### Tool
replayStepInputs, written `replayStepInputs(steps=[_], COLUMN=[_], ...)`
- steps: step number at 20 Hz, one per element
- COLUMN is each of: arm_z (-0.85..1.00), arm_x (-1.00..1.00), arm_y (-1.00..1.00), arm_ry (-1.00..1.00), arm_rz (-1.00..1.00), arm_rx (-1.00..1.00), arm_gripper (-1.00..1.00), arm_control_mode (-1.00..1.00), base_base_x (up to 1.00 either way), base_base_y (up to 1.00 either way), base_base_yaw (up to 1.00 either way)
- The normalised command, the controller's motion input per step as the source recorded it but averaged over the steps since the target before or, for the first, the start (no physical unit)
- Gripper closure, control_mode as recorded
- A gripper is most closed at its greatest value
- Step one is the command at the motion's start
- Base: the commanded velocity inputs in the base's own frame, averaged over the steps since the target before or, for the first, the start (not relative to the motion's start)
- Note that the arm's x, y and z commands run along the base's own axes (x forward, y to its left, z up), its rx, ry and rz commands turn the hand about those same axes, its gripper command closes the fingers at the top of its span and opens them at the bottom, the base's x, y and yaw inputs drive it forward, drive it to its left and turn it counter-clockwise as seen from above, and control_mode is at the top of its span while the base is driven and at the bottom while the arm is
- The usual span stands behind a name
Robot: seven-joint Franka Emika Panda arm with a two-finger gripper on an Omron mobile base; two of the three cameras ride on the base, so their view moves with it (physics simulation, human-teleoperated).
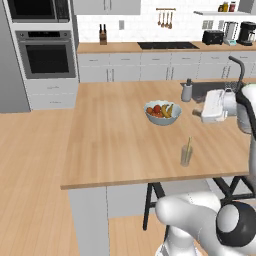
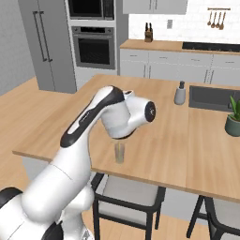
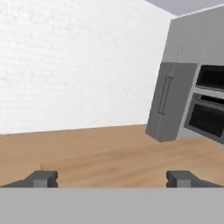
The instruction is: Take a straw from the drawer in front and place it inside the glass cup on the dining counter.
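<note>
Currently the straw point(image 1: 188, 148) stands inside the glass cup point(image 1: 186, 156), leaning slightly, its upper end rising above the rim. In the right base view the cup point(image 2: 120, 153) is in full view beside the arm, with the straw faintly visible inside it. The cup sits upright on the dining counter point(image 1: 115, 145), close to the near edge and towards the robot's side of the top.

Further back on the same counter, well apart from the cup, a fruit bowl point(image 1: 162, 112) holds mixed fruit. Beyond it a grey-white dispenser bottle point(image 1: 187, 90) stands beside the dark sink point(image 2: 213, 97). A potted plant point(image 2: 233, 120) sits near the sink on the far right of the right base view.

The gripper point(image 3: 112, 179) shows in the hand view with its two dark fingertips point(image 3: 43, 179) standing far apart and nothing between them. It points level across the room, towards the white wall, the wood floor, the tall grey refrigerator point(image 3: 168, 105) and the wall oven point(image 3: 208, 118). The hand is raised above the counter, clear of the cup.

Dark stool legs point(image 1: 150, 200) show under the counter edge.
</note>
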Motion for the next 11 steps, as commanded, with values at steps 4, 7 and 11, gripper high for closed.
replayStepInputs(steps=[4, 7, 11], arm_z=[0.86, 0.60, 0.30], arm_x=[-0.59, -0.50, -0.36], arm_y=[1.00, 0.93, 0.78], arm_ry=[0.00, 0.02, 0.15], arm_rz=[0.00, 0.00, 0.00], arm_rx=[-0.43, -0.45, -0.41], arm_gripper=[-1.00, -1.00, -1.00], arm_control_mode=[-1.00, -1.00, -1.00], base_base_x=[0.00, 0.00, 0.00], base_base_y=[0.00, 0.00, 0.00], base_base_yaw=[0.00, 0.00, 0.00])
